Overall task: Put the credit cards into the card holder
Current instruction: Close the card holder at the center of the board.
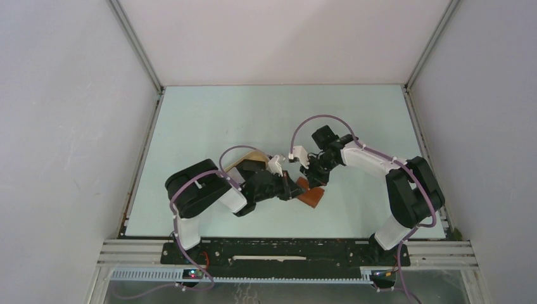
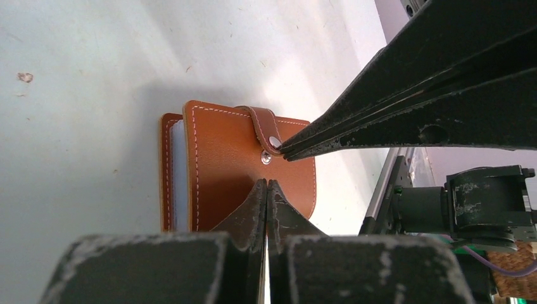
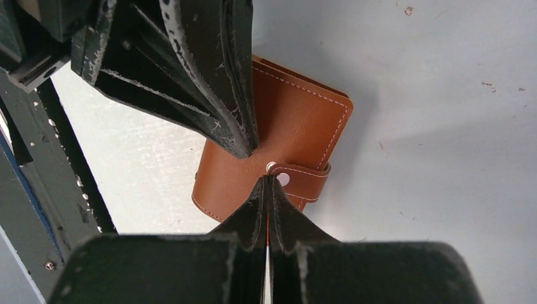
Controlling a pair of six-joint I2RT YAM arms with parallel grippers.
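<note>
The left gripper (image 2: 266, 183) has its jaws pressed fully together and grips nothing. Its tips rest on, or just above, the front cover of the card holder (image 2: 221, 158). The right gripper (image 3: 268, 180) is likewise closed and empty, its tips at the strap tab (image 3: 307, 180), right beside the round snap stud (image 3: 283, 180). The holder lies flat and folded shut on the tabletop (image 1: 221, 114), closer to the near edge than the far one and about midway between the left and right edges. No credit cards can be made out in any view. A beige tray (image 1: 252, 157) shows partly under the left arm, on the left-edge side of the holder.

The step in hand looks like opening the strap. To do it well, the left tips should pin the cover down close to the stud. The right tips should wedge under the free end of the tab and lift away from the cover. Dragging sideways would likely slide the whole holder across the smooth tabletop. Whether the snap is already released I cannot tell
</note>
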